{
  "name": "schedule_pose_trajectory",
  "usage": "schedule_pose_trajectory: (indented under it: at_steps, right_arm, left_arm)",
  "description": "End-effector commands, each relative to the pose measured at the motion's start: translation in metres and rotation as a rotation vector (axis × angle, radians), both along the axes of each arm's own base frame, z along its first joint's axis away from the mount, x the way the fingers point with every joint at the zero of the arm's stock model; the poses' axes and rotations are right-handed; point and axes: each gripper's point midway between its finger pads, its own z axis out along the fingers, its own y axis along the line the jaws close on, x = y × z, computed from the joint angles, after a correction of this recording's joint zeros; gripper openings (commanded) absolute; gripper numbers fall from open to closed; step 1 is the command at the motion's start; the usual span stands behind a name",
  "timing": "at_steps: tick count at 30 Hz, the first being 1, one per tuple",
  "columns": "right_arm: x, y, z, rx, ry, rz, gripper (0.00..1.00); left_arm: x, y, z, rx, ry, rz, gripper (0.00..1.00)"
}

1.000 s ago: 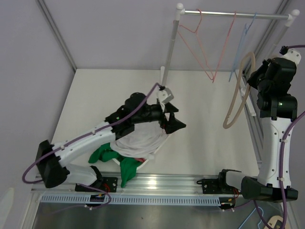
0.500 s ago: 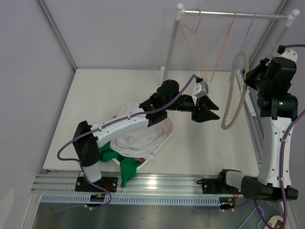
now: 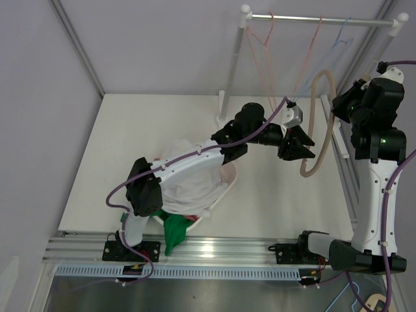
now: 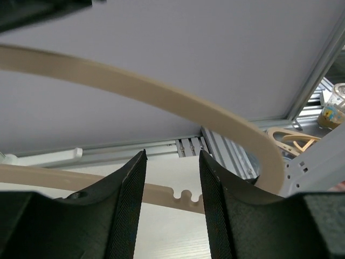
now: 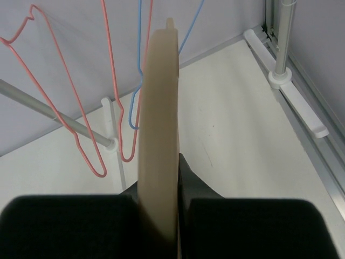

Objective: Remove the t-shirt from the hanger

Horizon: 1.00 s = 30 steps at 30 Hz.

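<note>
The white t-shirt [image 3: 192, 188] lies as a crumpled heap in a white basket on the table [image 3: 130, 130], near the base of the left arm, partly over a green garment [image 3: 174, 229], and nothing holds it. The beige hanger [image 3: 318, 123] is bare and hangs well apart from the shirt, so I judge that the removal itself is done and only the handling of the hanger is left. The right gripper [image 5: 159, 216] is closed on the upper part of this hanger and holds it in the air, just in front of the pink wire hangers [image 3: 266, 52] and the blue wire hanger [image 3: 341, 42] on the rail [image 3: 318, 19]. The left gripper [image 3: 300, 144] is stretched out far from the shirt, just beside the lower curve of the hanger, with its jaws apart and nothing between them; its wrist view shows the notched bar beyond the fingers [image 4: 126, 205], not yet inside. The next move probably calls either for closing on this bar with care, or for drawing the arm back.
</note>
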Motion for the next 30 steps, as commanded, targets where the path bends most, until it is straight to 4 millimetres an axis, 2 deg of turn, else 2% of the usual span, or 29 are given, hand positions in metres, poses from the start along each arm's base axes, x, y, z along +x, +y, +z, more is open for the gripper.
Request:
schedule_pose_trajectory:
  at_steps: [1,3,7,10,11,13,14,17,20,21,23,25,26,29,30]
  right_arm:
    - [-0.003,0.008,0.03,0.021,-0.087,0.028,0.0]
    - [-0.004,0.009,0.032,0.023,-0.09,0.031,0.0]
    - [-0.002,0.004,0.028,0.015,-0.079,0.008,0.0]
    - [0.001,0.001,0.025,0.007,-0.071,-0.007,0.0]
    - [0.004,-0.001,0.022,0.005,-0.067,-0.016,0.0]
    - [0.005,-0.003,0.022,0.0,-0.066,-0.023,0.0]
    - [0.006,-0.004,0.022,-0.003,-0.066,-0.027,0.0]
    - [0.007,-0.004,0.022,0.0,-0.068,-0.027,0.0]
    - [0.005,-0.003,0.021,0.0,-0.071,-0.026,0.0]
    - [0.005,-0.003,0.022,0.002,-0.074,-0.025,0.0]
    - [0.004,-0.003,0.019,0.001,-0.071,-0.023,0.0]
    - [0.003,-0.002,0.017,0.003,-0.07,-0.022,0.0]
    - [0.003,-0.002,0.016,0.003,-0.068,-0.022,0.0]
    - [0.003,-0.001,0.016,0.005,-0.073,-0.018,0.0]
    - [0.003,-0.001,0.015,0.005,-0.072,-0.018,0.0]
  left_arm:
    - [-0.009,-0.009,0.005,-0.017,-0.025,-0.039,0.47]
    - [-0.01,-0.013,-0.005,0.002,-0.017,-0.043,0.43]
    - [-0.026,-0.012,0.002,0.001,-0.004,-0.1,0.35]
    - [-0.056,-0.009,0.012,-0.001,-0.028,-0.158,0.35]
    - [-0.071,-0.01,0.006,0.012,-0.026,-0.183,0.36]
    - [-0.089,-0.006,0.015,-0.001,-0.047,-0.216,0.35]
    - [-0.101,-0.007,0.01,0.007,-0.042,-0.235,0.35]
    - [-0.12,-0.005,0.02,-0.017,-0.05,-0.262,0.35]
    - [-0.128,-0.005,0.032,-0.042,-0.052,-0.275,0.36]
    - [-0.128,-0.005,0.044,-0.064,-0.063,-0.272,0.36]
    - [-0.127,-0.008,0.045,-0.059,-0.06,-0.267,0.36]
    - [-0.126,-0.008,0.068,-0.096,-0.088,-0.261,0.36]
    - [-0.123,-0.013,0.059,-0.064,-0.074,-0.258,0.36]
    - [-0.124,-0.011,0.097,-0.128,-0.109,-0.258,0.36]
    - [-0.123,-0.015,0.094,-0.127,-0.104,-0.257,0.36]
